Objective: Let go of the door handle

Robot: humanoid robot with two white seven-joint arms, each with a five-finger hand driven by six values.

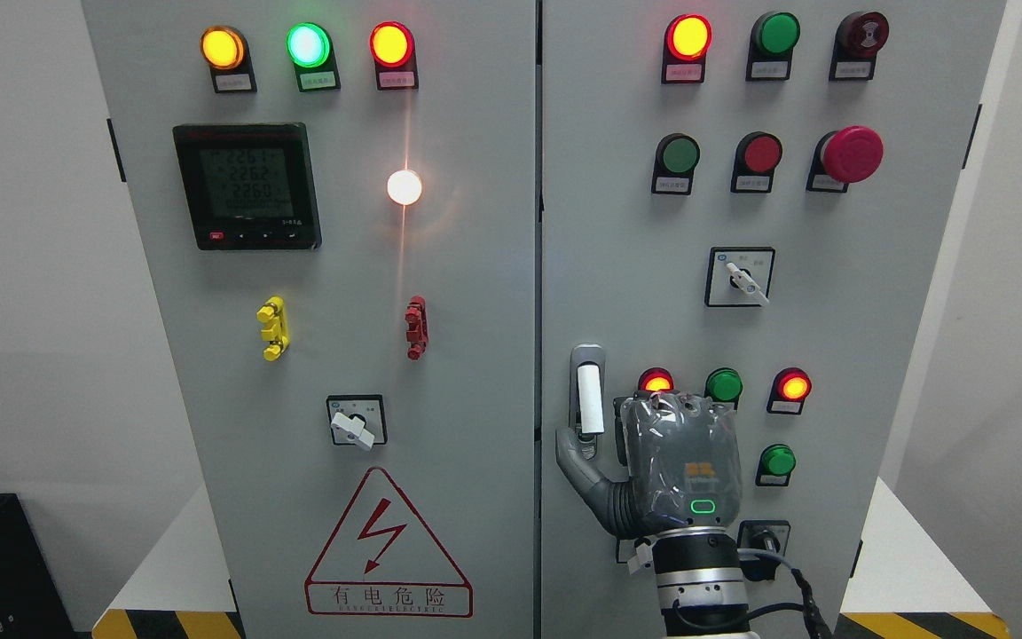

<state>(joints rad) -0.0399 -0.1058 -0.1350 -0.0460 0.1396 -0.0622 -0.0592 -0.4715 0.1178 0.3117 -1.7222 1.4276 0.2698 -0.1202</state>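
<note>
The door handle [590, 399] is a white lever in a silver recess on the left edge of the cabinet's right door [830, 337], and it stands upright. My right hand [653, 453] comes up from the bottom edge with its plastic-covered back towards the camera, just right of the handle and a little below it. Its thumb [577, 461] is spread out to the left, with the tip under the lever's lower end. The fingers [680, 413] point at the door panel beside the handle, not around it. The hand holds nothing. My left arm is out of view.
The right door carries indicator lamps, a red mushroom button [852, 153] and a rotary switch [740, 277]. The left door [316, 355] has a meter [247, 186], lamps, a switch [356, 422] and a warning triangle [387, 550]. A hazard-striped platform [165, 621] lies below.
</note>
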